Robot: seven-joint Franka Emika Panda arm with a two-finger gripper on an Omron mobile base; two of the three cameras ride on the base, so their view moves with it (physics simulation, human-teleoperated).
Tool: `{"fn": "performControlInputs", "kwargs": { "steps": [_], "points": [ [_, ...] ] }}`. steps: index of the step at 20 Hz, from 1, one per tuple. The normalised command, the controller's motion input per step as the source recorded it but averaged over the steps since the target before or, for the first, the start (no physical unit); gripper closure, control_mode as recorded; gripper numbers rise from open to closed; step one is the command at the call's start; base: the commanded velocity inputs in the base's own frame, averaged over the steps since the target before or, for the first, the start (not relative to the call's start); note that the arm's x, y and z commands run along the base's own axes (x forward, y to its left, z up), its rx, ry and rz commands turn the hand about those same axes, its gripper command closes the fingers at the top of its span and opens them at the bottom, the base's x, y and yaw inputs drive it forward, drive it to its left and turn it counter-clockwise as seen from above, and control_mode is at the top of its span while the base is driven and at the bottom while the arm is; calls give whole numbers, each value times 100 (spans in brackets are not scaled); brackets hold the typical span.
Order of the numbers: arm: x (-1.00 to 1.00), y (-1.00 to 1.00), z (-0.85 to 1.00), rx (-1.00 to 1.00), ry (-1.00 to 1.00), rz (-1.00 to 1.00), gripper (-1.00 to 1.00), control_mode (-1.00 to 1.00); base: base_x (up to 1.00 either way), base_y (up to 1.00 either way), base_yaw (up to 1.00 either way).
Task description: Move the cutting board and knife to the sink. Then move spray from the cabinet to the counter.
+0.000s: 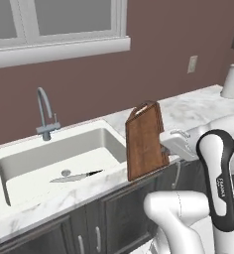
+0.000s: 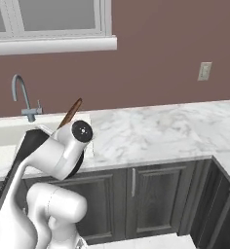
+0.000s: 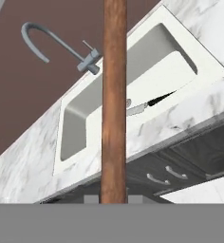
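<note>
My gripper (image 1: 164,147) is shut on the right edge of the cutting board (image 1: 146,142), a reddish-brown wooden board. It hangs upright and slightly tilted over the counter (image 1: 188,111) at the right rim of the sink (image 1: 20,156). The hand view looks at the cutting board (image 3: 114,95) edge-on, as a brown bar down the middle. The knife (image 1: 77,176), with a silver blade and black handle, lies flat on the sink floor, and the hand view has the knife (image 3: 145,105) just right of the board. From the right base view only the board's top edge (image 2: 72,113) rises above my arm. The spray is out of view.
A grey faucet (image 1: 45,116) stands behind the sink. A paper towel roll (image 1: 233,80) sits at the far right of the counter, with a wall outlet (image 1: 192,63) above. Dark lower cabinets (image 1: 114,216) run under the worktop. The marble counter (image 2: 156,129) stretches to the right.
</note>
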Motion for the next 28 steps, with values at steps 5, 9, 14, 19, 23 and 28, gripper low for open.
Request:
{"fn": "performControlInputs", "kwargs": {
  "steps": [5, 9, 14, 19, 23, 28],
  "points": [
    [0, 0, 0, 0, 0, 0, 100, 100, 60, 21, 6],
    [0, 0, 0, 0, 0, 0, 100, 100, 45, 12, 8],
    [0, 0, 0, 0, 0, 0, 100, 100, 10, 1, 18],
    [9, 0, 0, 6, 6, 11, 100, -100, 2, 0, 4],
    [27, 23, 0, 5, 14, -2, 100, -100, 0, 0, 0],
    [33, 43, 0, 2, 16, -17, 100, -100, 0, 0, 0]
  ]
}}
